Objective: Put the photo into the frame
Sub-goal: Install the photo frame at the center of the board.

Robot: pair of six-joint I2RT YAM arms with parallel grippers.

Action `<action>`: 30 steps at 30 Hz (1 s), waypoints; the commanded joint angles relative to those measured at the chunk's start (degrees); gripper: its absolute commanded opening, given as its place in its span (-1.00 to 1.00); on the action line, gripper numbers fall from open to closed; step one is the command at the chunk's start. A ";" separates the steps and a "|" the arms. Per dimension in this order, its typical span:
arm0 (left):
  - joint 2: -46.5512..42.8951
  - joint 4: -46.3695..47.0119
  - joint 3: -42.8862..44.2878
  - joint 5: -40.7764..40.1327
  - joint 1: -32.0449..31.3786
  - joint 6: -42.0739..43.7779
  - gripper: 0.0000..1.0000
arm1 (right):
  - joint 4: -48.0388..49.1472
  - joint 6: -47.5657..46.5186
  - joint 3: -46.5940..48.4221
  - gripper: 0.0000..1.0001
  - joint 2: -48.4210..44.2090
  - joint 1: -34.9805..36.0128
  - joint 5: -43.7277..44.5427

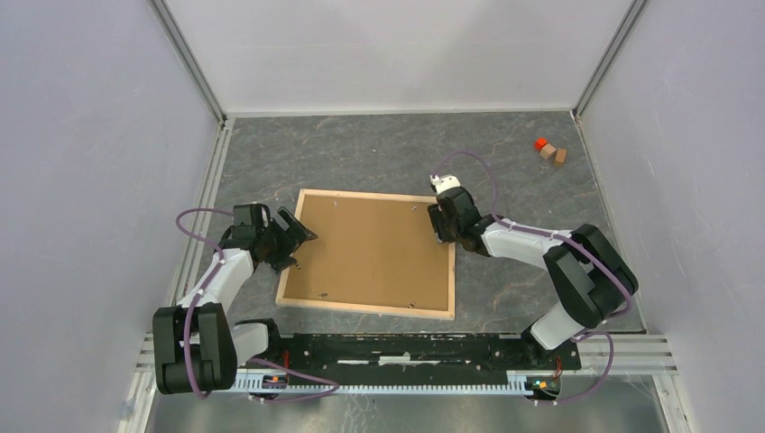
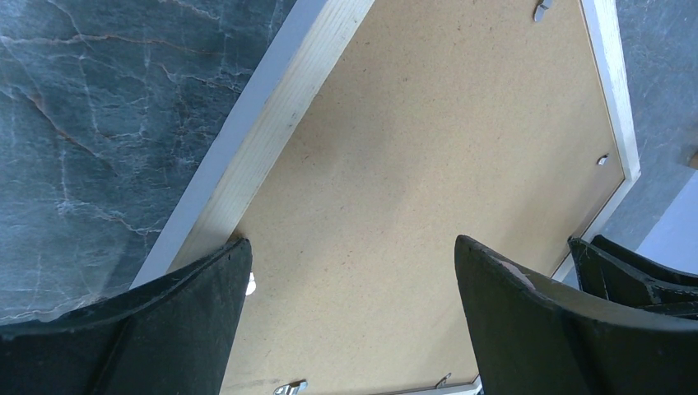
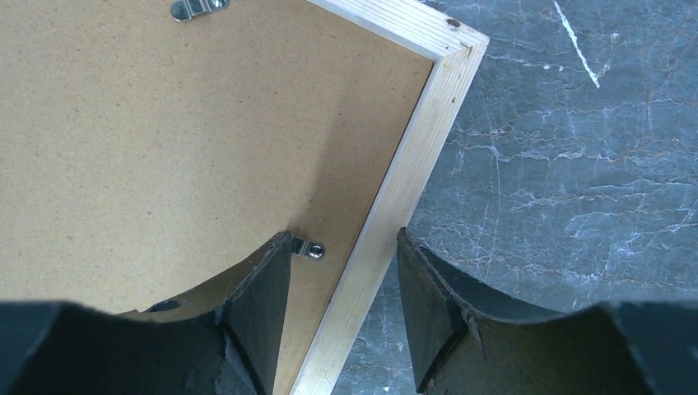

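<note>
The frame (image 1: 289, 262) lies face down in the middle of the table, pale wood rails up. The plain brown backing board (image 1: 374, 253) fills it, held by small metal tabs (image 3: 310, 248). The photo is hidden or out of view. My left gripper (image 1: 293, 239) is open over the frame's left rail (image 2: 272, 123), one finger over the rail and the other over the board (image 2: 411, 164). My right gripper (image 1: 442, 221) is open near the frame's far right corner. Its jaws straddle the right rail (image 3: 403, 181), one finger over the board (image 3: 165, 123), the other over the table, neither pressing the rail.
Small wooden blocks, one orange-red (image 1: 541, 143), one light tan and one brown (image 1: 557, 156), sit at the far right. Grey walls enclose the dark marbled table (image 1: 361, 153) on three sides. A black and metal rail (image 1: 406, 347) with the arm bases runs along the near edge.
</note>
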 commanded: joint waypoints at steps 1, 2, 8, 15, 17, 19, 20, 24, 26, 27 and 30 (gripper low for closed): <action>1.05 -0.38 -1.34 -1.04 0.65 -1.51 1.00 | -0.67 -1.21 -1.34 0.11 -1.31 0.13 -1.08; 1.08 -0.31 -1.33 -1.00 0.67 -1.51 1.00 | -0.75 -1.37 -1.34 0.10 -1.38 0.15 -0.81; 0.86 0.13 -1.60 -0.47 0.80 -1.64 1.00 | -0.28 -1.28 -1.56 0.10 -1.02 0.12 -0.47; 0.60 0.19 -1.86 -0.33 0.77 -1.65 1.00 | 1.70 1.54 -0.07 0.00 4.21 0.13 1.14; 0.57 0.09 -1.85 -0.48 0.70 -1.66 1.00 | 1.70 2.95 -0.68 -0.05 4.45 0.15 2.18; 0.65 0.13 -1.76 -0.47 0.72 -1.62 1.00 | 1.76 5.10 -3.42 -0.09 2.86 0.08 3.39; 0.69 0.09 -1.80 -0.35 0.72 -1.64 1.00 | 1.73 5.62 -3.84 -0.09 2.55 0.10 3.27; 0.82 0.35 -1.85 -0.03 0.72 -1.78 1.00 | 1.08 7.85 -4.54 -0.18 2.31 0.21 3.60; 0.60 0.42 -1.92 0.06 0.69 -1.77 1.00 | -1.38 9.72 -3.56 -0.35 2.98 0.23 4.99; 0.58 0.39 -1.97 0.10 0.66 -1.79 1.00 | -2.22 10.50 -3.11 -0.44 3.39 0.23 4.92; 0.40 0.36 -1.94 0.10 0.72 -1.75 1.00 | -3.58 13.40 -2.52 -0.58 3.50 0.32 2.60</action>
